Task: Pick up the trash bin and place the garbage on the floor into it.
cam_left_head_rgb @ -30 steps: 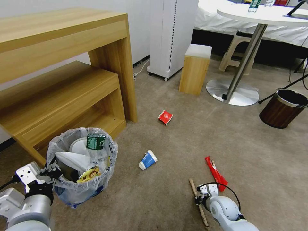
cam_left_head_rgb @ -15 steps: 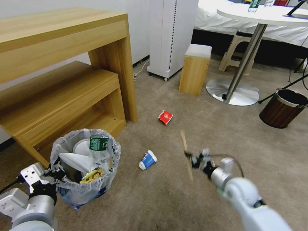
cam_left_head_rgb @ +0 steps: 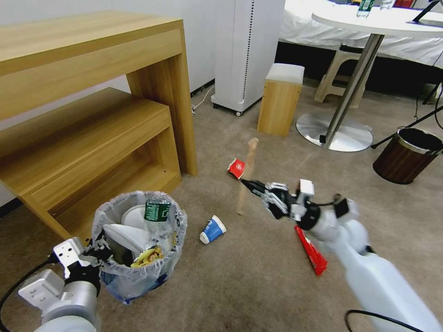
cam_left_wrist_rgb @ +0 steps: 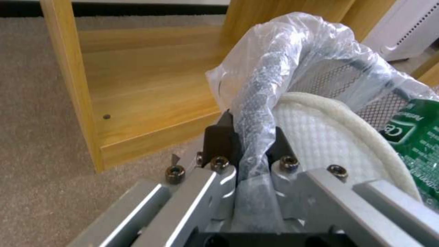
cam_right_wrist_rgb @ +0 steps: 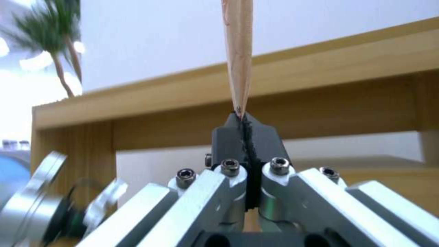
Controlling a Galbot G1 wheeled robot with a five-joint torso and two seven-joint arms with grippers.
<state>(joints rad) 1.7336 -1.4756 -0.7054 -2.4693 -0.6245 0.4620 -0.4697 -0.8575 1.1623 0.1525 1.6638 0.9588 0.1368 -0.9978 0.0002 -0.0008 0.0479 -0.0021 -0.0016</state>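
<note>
Two paper cups (cam_left_head_rgb: 212,229) on beige carpet (cam_left_head_rgb: 258,286).

Probably a hotel room: bed (cam_left_head_rgb: 323,27), wooden desk (cam_left_head_rgb: 92,55), carpet (cam_left_head_rgb: 258,286).

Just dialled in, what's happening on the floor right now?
The left hand grips the rim of the trash bin, clamped on the bag-covered edge; slippers, a bottle and a wrapper are already inside. The right hand holds a wooden stick up in the air, out past the bin. A blue cup, a red cup and a red wrapper lie on the carpet.
</note>
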